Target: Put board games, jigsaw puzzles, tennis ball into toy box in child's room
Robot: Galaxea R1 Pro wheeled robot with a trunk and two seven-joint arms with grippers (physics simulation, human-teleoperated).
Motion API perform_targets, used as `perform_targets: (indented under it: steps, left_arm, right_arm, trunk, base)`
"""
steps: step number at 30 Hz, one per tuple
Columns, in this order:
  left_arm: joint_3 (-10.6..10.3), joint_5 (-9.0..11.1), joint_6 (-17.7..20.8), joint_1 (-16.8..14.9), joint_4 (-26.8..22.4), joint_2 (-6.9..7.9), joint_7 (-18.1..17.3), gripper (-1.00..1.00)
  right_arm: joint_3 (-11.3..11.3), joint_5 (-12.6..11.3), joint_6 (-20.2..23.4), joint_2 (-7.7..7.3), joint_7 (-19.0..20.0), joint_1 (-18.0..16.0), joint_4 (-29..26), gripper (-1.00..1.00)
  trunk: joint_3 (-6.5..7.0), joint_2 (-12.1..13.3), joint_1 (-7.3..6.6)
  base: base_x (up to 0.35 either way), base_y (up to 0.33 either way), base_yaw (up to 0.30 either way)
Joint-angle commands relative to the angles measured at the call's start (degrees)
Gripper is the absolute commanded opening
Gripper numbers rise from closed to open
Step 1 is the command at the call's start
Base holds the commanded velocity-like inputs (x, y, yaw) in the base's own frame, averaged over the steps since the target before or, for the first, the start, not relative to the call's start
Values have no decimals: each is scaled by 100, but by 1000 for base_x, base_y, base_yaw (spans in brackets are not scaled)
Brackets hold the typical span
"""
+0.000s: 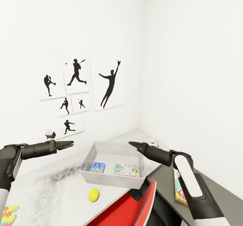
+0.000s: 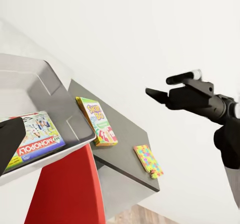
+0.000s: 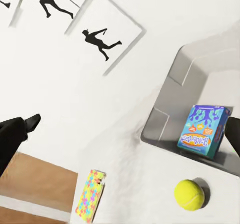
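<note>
Two of your board games already lie flat in the toy box point(image 1: 88, 162), which sits near the back corner of the table point(image 1: 40, 192): the blue game point(image 1: 98, 167) on one side and the pale game point(image 1: 127, 170) on the other; four toys are still out.

The tennis ball point(image 1: 93, 194) rests on the table just in front of the box's front wall; it is small, light and a bit squashy, and it will roll if you bump it; come down over its middle with the fingers wide and squeeze gently.

The yellow puzzle point(image 1: 9, 215) lies flat at the table's near left edge; it is thin and stiff, so pinch it by an edge, or slide it out over the table edge first.

On the dark corner part, the green-edged game point(image 2: 97, 121) and the second puzzle point(image 2: 148, 160) lie flat too; take them the same way.

Your left gripper point(image 1: 69, 144) and right gripper point(image 1: 132, 144) both hang in the air, pinched together with nothing in them.
</note>
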Motion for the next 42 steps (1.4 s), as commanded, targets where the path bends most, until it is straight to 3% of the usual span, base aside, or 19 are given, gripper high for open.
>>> perform_targets:
  steps: [1,6,10,19,42]
  left_arm:
    - [1,-11,60,-2,0,0,-25,100]
    - [1,-11,60,-2,0,0,-25,100]
    - [1,-11,60,-1,0,-2,-25,100]
    - [-4,-3,60,-1,0,-9,-28,100]
    - [-8,-2,60,0,0,-21,-17,100]
  right_arm:
    - [-45,30,-42,-9,134,64,-25,100]
    - [-389,76,-276,-105,946,328,-93,100]
    - [-506,87,-324,-244,1115,362,-62,100]
    - [-560,91,-682,-309,1186,379,14,100]
    - [-561,90,-706,-314,1192,380,25,100]
  trunk:
    - [-2,-4,2]
    - [-2,-4,2]
    - [-2,-4,2]
    - [-2,-4,2]
    - [-2,-4,2]
  base:
    - [0,0,0]
    - [0,0,0]
    - [0,0,0]
    - [0,0,0]
    - [-9,4,0]
